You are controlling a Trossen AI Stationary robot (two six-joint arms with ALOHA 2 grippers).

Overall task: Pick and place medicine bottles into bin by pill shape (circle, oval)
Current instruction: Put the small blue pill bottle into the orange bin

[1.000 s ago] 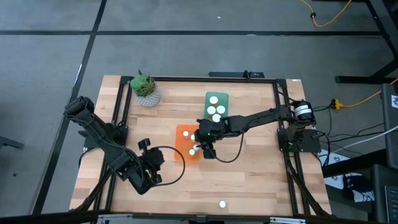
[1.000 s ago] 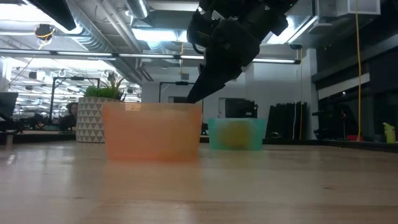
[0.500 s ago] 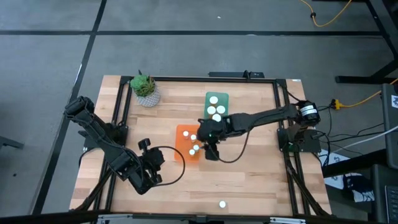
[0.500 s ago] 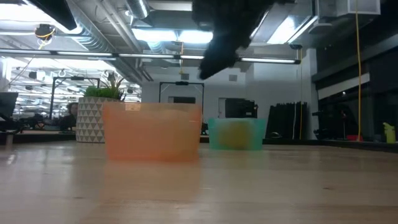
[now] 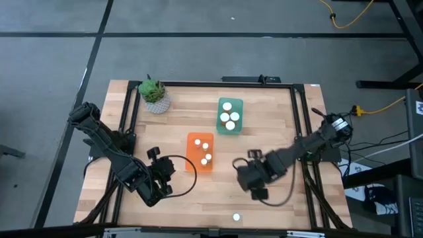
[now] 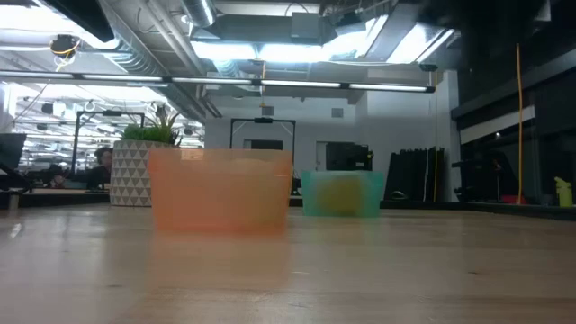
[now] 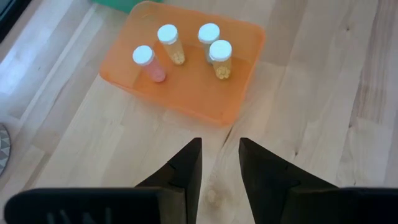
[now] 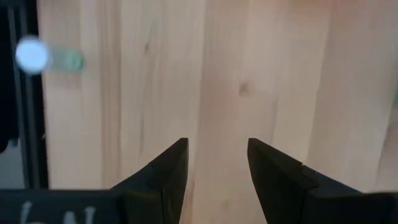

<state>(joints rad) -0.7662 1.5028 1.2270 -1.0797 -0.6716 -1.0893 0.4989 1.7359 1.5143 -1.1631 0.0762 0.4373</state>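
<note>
I have the right gripper (image 5: 256, 185) over bare wood on the near right of the table (image 5: 277, 119), well clear of both bins. Its fingers (image 8: 163, 177) stand apart with nothing between them, so it is empty and, I judge, drawing back toward its own side, leaving the one bottle that remains outside a bin. That last bottle (image 5: 236, 216) stands alone close to the near edge, a little nearer and left of the right gripper. In the right wrist view it appears as a white cap with a greenish body (image 8: 32, 54), off to one side of the fingers.

The left gripper (image 5: 158, 182) waits at the near left of the table, pointed at the orange bin. Its fingers (image 7: 186, 171) are only narrowly parted and hold nothing.

The orange bin (image 5: 192, 162) sits mid-table and holds four bottles (image 7: 186, 46). All are upright, with white caps; two show yellowish contents, one looks greenish-grey and one pinkish. The green bin (image 5: 221, 129) lies just beyond it, toward the far right, and I count four white tops (image 5: 229, 117) clustered inside. I cannot read pill shapes from here, so I cannot say which bin suits the loose bottle.

A potted plant (image 5: 153, 94) stands at the far left, away from the work.
</note>
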